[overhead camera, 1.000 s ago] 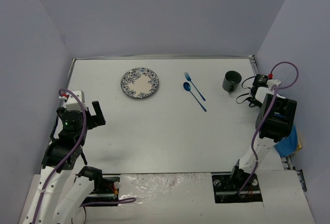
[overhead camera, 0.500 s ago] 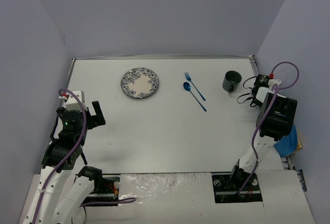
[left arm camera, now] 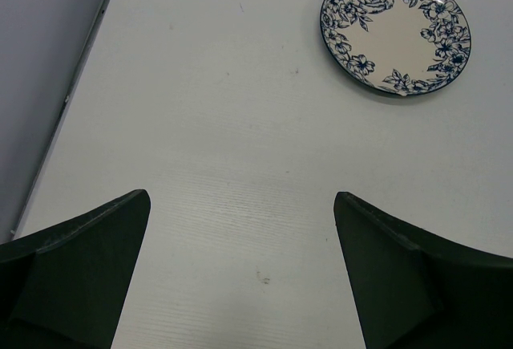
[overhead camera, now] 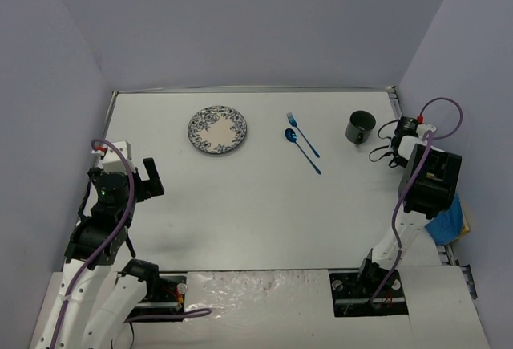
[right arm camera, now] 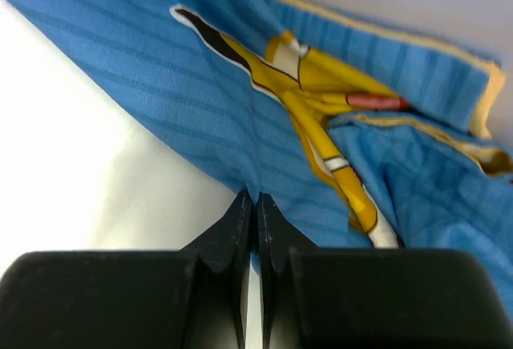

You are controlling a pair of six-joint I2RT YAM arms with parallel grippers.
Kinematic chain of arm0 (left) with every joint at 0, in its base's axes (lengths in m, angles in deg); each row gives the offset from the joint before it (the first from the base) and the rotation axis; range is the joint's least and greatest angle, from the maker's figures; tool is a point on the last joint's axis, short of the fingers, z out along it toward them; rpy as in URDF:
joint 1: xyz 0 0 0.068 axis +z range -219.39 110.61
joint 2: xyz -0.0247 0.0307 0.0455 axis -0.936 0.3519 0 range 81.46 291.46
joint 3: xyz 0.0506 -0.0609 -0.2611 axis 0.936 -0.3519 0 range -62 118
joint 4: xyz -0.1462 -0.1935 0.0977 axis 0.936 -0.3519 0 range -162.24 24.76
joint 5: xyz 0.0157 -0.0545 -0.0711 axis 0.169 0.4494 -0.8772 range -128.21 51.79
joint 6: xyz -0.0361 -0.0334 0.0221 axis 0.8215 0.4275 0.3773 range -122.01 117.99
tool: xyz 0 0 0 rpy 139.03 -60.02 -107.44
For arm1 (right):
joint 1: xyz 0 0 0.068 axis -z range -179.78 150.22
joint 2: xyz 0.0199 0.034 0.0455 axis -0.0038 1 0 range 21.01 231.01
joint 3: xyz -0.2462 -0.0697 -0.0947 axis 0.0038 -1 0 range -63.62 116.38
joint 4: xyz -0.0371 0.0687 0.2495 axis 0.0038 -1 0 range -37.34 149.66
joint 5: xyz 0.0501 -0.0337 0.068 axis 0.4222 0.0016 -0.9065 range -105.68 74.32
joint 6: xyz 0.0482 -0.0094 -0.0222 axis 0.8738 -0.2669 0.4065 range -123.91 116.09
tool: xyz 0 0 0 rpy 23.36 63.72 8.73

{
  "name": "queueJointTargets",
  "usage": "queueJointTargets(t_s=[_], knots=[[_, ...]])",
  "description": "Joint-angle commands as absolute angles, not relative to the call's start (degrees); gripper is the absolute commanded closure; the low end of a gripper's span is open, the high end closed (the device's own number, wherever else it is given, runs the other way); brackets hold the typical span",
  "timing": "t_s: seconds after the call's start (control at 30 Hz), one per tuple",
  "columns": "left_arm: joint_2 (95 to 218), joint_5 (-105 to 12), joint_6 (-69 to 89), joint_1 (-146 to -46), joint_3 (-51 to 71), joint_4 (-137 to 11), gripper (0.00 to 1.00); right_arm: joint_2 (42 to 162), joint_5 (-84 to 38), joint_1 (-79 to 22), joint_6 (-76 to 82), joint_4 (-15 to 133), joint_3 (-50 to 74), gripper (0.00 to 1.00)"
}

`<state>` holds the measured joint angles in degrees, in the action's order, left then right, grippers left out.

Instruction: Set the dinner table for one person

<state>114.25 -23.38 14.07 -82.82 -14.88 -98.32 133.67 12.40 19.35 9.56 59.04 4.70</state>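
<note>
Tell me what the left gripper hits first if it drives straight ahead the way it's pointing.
Most likely the bare table: the open left gripper angles down at blank tabletop. The plate lies farther ahead and right of that line, though depth is hard to judge.

Plain white rectangular dinner table (overhead camera: 240,213); round white ceramic plate (overhead camera: 217,130) with navy floral rim; blue striped cloth placemat (right arm camera: 200,108) bearing a yellow cartoon figure (right arm camera: 313,84) (black-outlined).

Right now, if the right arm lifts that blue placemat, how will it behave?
Probably floppy: the blue placemat lies folded and creased, so it should drape. Pinched at one edge by the right gripper, it likely hangs bunched.
</note>
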Motion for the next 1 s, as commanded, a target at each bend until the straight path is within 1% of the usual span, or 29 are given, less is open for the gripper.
queueJointTargets(t_s=[0.0, 0.13, 0.23, 0.43, 0.5, 0.7, 0.83, 0.97], knots=[[114.9, -23.6, 14.1, -82.6, -14.2, -95.0, 0.03, 123.6, 17.1, 14.5, 11.5, 49.5, 6.1, 1.00], [114.9, -24.8, 14.5, -82.6, -12.5, -97.0, 0.03, 113.7, 17.3, 9.9, 14.6, 46.0, 5.5, 1.00], [114.4, -25.3, 14.6, -82.6, -9.9, -99.5, 0.03, 105.2, 16.0, 7.5, 16.1, 45.2, 2.7, 1.00], [113.7, -26.9, 15.5, -82.6, -4.1, -104.7, 0.03, 91.3, 7.5, 5.0, 16.3, 45.1, 0.4, 1.00], [113.7, -28.0, 16.4, -82.6, -2.4, -106.0, 0.03, 87.5, 2.6, 3.6, 15.8, 44.7, 0.8, 1.00], [114.3, -31.2, 18.4, -82.6, 1.1, -108.7, 0.03, 81.5, -10.1, 0.1, 13.8, 42.5, 4.1, 1.00], [115.1, -32.2, 20.3, -82.6, 2.6, -110.1, 0.03, 79.0, -18.2, -5.5, 14.4, 41.9, 6.4, 1.00], [115.9, -34.2, 21.6, -82.6, 3.2, -110.3, 0.03, 79.8, -22.2, -12.5, 15.7, 42.3, 8.1, 1.00]])
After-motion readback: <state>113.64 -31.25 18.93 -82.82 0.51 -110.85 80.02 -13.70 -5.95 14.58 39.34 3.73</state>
